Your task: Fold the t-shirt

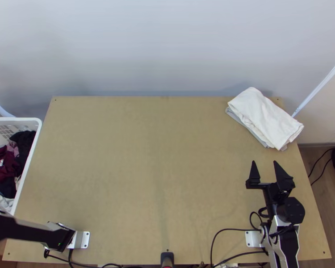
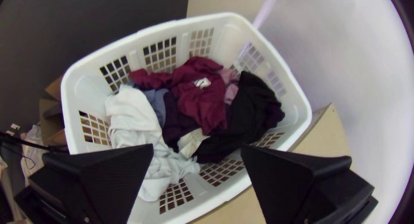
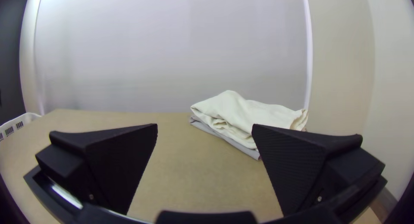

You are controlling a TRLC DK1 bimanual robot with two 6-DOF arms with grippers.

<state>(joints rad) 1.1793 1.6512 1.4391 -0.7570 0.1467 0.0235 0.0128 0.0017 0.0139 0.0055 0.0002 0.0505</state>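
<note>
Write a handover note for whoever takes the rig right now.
Left end effector: open, empty, facing into the white basket.
Right end effector: open, empty, near the table's right side.
Clothes: bunched in the basket; which is the t-shirt, I can't tell.
Done: white cloth folded atop grey cloth, far right corner.
Left: probably pick, spread and fold the t-shirt.

In the top view, the left arm [image 1: 31, 233] is extended across the lower left corner to the frame's edge; at lower right, the right arm [image 1: 287, 244] is pointed up the frame, the fingers of the right gripper [image 1: 264, 161] held apart. In the left wrist view, the left gripper [image 2: 197, 145] is seen along the bottom, its fingers spread wide.
</note>
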